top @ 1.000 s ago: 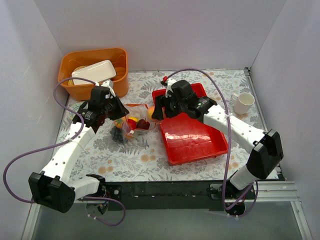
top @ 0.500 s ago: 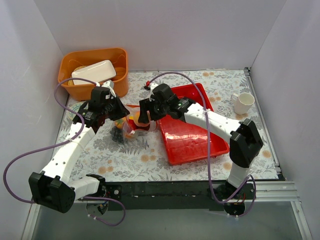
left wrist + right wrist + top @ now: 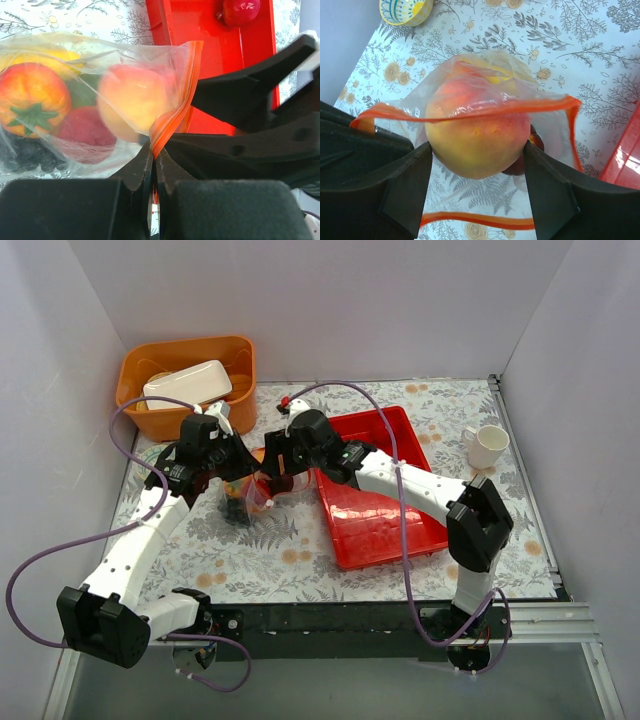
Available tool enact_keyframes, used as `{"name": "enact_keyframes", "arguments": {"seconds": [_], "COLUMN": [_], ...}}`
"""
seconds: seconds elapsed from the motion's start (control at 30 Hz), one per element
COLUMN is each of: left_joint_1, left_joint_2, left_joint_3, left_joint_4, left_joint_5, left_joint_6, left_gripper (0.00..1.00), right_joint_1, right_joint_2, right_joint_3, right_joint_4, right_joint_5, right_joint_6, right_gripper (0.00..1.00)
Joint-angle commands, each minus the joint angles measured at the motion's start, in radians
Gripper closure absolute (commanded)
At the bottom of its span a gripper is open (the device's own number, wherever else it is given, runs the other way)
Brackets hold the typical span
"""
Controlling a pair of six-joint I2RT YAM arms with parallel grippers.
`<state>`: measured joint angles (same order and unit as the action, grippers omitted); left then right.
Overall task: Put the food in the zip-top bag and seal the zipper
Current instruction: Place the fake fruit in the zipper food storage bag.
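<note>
My left gripper (image 3: 154, 159) is shut on the orange-red zipper (image 3: 172, 107) at a corner of the clear zip-top bag (image 3: 75, 95), holding the mouth up. In the bag lie a green-orange tomato (image 3: 32, 100), a dark red ball (image 3: 85, 137), a grape bunch (image 3: 25, 156) and a yellow piece (image 3: 42, 57). My right gripper (image 3: 477, 150) is shut on the peach-orange ball (image 3: 477, 135), which sits in the bag's mouth between the two zipper strips (image 3: 470, 117). From above, both grippers (image 3: 240, 470) (image 3: 275, 468) meet over the bag (image 3: 252, 500). A red ball (image 3: 241, 10) lies in the tray.
The red tray (image 3: 385, 515) lies right of the bag, under my right arm. An orange bin (image 3: 190, 380) holding a white container stands at the back left. A white mug (image 3: 487, 447) stands at the far right. A small yellow-blue bowl (image 3: 405, 10) sits beyond the bag.
My right gripper has moved left from over the red tray to the bag's mouth, carrying the peach-orange ball. My left gripper has held the bag's edge in place.
</note>
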<state>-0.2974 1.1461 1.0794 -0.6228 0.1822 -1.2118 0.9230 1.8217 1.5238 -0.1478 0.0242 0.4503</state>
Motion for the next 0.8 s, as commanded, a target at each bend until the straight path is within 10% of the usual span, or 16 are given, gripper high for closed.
{"name": "enact_keyframes", "arguments": {"seconds": [0.0, 0.27, 0.77], "left_joint_1": [0.001, 0.001, 0.001], "left_joint_2": [-0.032, -0.051, -0.088], "left_joint_3": [0.020, 0.045, 0.030], "left_joint_4": [0.011, -0.011, -0.015], "left_joint_5": [0.056, -0.001, -0.138], "left_joint_6": [0.020, 0.018, -0.018], "left_gripper": [1.00, 1.00, 1.00], "right_joint_1": [0.023, 0.031, -0.002], "right_joint_2": [0.062, 0.042, -0.283], "right_joint_3": [0.074, 0.039, -0.140], "right_joint_4": [0.073, 0.082, 0.004], "right_joint_5": [0.036, 0.057, 0.393], "right_joint_6": [0.013, -0.005, -0.088], "right_gripper": [0.33, 0.03, 0.02]}}
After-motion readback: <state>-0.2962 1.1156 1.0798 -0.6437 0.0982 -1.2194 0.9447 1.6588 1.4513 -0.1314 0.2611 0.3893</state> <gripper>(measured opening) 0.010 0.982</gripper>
